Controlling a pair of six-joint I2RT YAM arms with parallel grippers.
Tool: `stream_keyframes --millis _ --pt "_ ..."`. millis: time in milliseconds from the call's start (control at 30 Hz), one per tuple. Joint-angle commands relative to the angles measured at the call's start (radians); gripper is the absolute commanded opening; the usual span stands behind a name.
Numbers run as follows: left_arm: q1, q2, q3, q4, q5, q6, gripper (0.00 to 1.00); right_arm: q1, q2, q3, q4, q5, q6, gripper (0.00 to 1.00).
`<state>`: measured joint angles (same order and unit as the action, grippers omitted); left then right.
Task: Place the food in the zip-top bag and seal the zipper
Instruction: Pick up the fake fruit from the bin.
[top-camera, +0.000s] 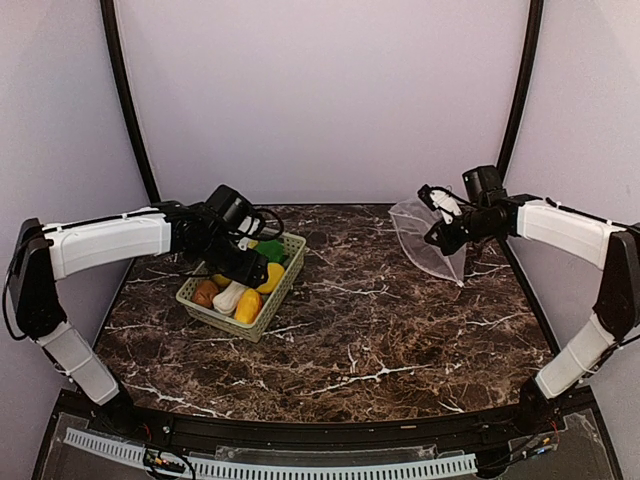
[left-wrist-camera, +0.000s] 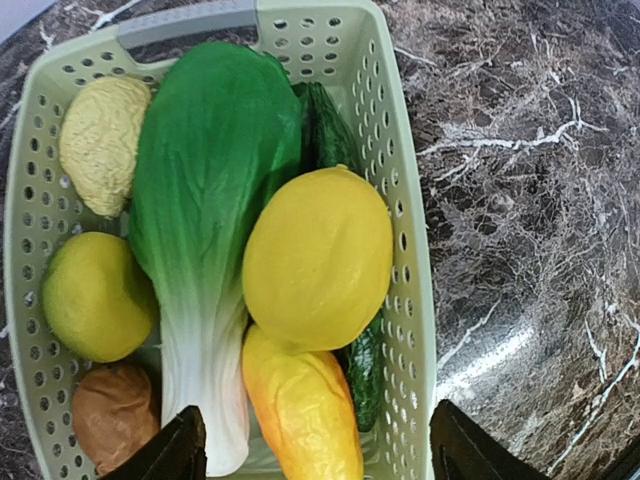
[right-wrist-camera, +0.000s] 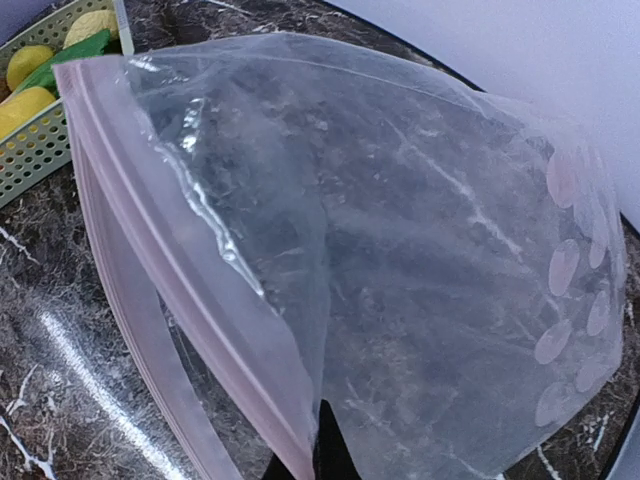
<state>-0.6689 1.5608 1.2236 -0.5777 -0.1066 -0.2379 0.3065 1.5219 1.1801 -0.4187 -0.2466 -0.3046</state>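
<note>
Item: marble-patterned table (top-camera: 380, 340), dark with white veining, bearing two groups set well apart. Left group: light green lattice basket (top-camera: 265, 310), holding all the food. Contents, per left wrist view: one bok choy (left-wrist-camera: 210, 200), green leaves over a white stem, lying lengthwise down the middle; one large yellow rounded piece (left-wrist-camera: 318, 258), resting against the bok choy's right side; one yellow-orange elongated piece (left-wrist-camera: 305, 410), just below it; one yellow-green rounded piece (left-wrist-camera: 95, 295), at the left wall; one brown potato (left-wrist-camera: 112, 415), in the lower left corner; one pale knobbly piece (left-wrist-camera: 103, 140), in the upper left corner; one dark green piece (left-wrist-camera: 325, 125), mostly hidden beneath the yellow one. Left gripper (top-camera: 250, 262) was poised over the basket, jaws spread wide and holding nothing, one fingertip (left-wrist-camera: 175, 450) above the potato end, the other outside the right wall. Right group: zip-top bag (top-camera: 425, 240), clear with white dots, empty, raised at the far right of the table; whether its lower corner touched the surface could not be told. Right gripper (top-camera: 440, 225) was pinched closed on the bag's edge. Zipper (right-wrist-camera: 180, 270), a pinkish strip, was unsealed, its two tracks parted and the mouth facing the basket.
</note>
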Motion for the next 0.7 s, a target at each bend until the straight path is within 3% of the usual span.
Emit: stream_keyframes --millis 0,367,500,667 --pt "0.02 0.086 0.086 -0.066 0.076 0.032 0.75 0.0 0.001 -0.047 0.043 -0.156 0.025 0.0" --pt "0.046 0.205 0.144 -0.017 0.08 0.054 0.72 0.011 0.017 -0.06 0.047 -0.197 0.004 0.0" --pt "0.052 0.233 0.17 -0.023 0.066 0.07 0.78 0.013 0.018 -0.06 0.044 -0.198 -0.003 0.0" --pt "0.056 0.271 0.198 -0.025 0.058 0.096 0.77 0.019 0.021 -0.056 0.039 -0.2 -0.007 0.0"
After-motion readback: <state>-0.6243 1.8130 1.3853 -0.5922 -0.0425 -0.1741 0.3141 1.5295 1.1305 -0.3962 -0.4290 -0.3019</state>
